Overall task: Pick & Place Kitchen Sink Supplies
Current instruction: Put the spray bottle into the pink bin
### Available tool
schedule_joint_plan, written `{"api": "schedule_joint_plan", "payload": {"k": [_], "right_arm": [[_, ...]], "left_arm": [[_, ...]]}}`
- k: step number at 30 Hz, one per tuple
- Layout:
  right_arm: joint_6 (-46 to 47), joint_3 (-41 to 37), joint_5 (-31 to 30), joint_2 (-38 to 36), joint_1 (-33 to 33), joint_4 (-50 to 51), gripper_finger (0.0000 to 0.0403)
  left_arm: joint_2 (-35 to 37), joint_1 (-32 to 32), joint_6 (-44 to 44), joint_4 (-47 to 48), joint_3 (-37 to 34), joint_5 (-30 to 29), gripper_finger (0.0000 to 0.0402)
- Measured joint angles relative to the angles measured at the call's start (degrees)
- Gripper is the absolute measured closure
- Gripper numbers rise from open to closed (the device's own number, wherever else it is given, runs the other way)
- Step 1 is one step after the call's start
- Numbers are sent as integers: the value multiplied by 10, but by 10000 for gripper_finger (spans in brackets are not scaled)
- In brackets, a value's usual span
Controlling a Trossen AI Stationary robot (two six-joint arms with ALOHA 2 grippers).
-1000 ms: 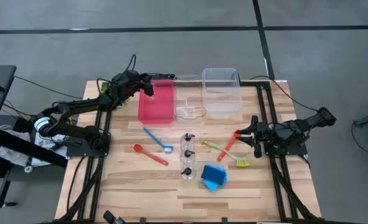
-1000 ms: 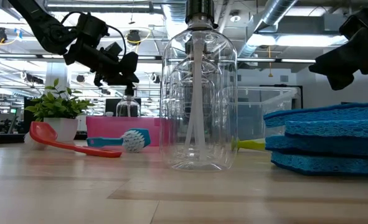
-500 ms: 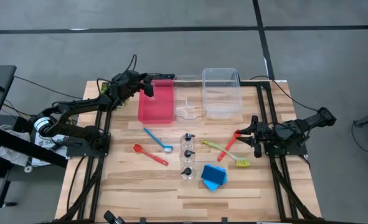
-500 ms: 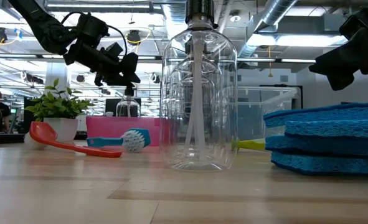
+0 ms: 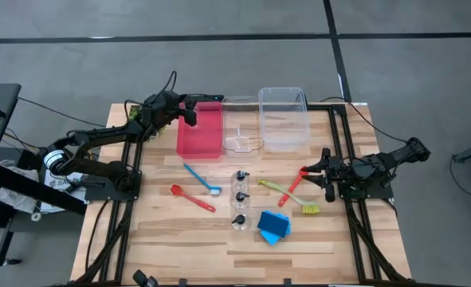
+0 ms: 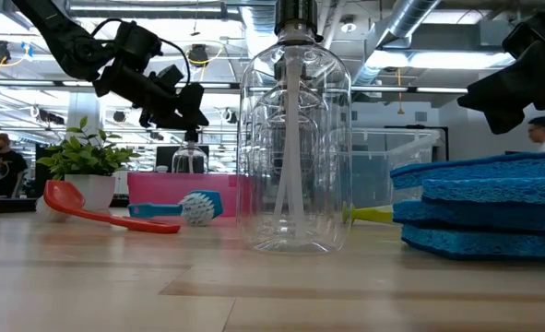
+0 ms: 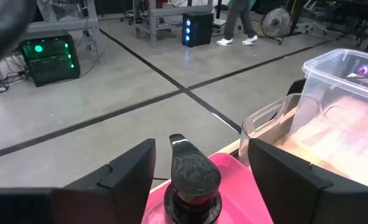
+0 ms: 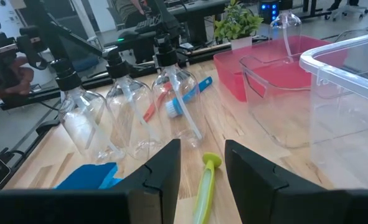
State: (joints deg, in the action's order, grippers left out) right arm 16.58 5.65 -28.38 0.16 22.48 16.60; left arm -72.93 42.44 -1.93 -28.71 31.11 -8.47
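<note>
My left gripper (image 7: 196,165) stands wide, a capped bottle (image 7: 193,180) loose between its fingers, upright in the red bin (image 5: 199,131), apparently just released. My right gripper (image 8: 201,163) waits narrow over the yellow-green brush (image 8: 205,180).

You are looking at an evenly lit desk (image 5: 163,239) from above, with only faint, short shadows lying under the objects. At desk height, ceiling lamps are shining from the room behind, so the left tool (image 6: 184,106) is showing as a dark silhouette. The nearest clear bottle (image 6: 295,152) is catching bright reflections, and the desk's close edge is blurring. In the left wrist view, the tool's fingers (image 7: 127,177) are sitting soft and out of focus.
</note>
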Motion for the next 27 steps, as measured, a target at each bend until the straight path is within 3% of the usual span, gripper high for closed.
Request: {"api": "schedule_joint_plan", "payload": {"k": [18, 27], "right_arm": [[0, 0, 1, 0, 0, 0, 284], [0, 0, 2, 0, 0, 2, 284]], "left_arm": [[41, -3, 21, 0, 0, 0, 137], [95, -10, 21, 2, 0, 1, 137]]}}
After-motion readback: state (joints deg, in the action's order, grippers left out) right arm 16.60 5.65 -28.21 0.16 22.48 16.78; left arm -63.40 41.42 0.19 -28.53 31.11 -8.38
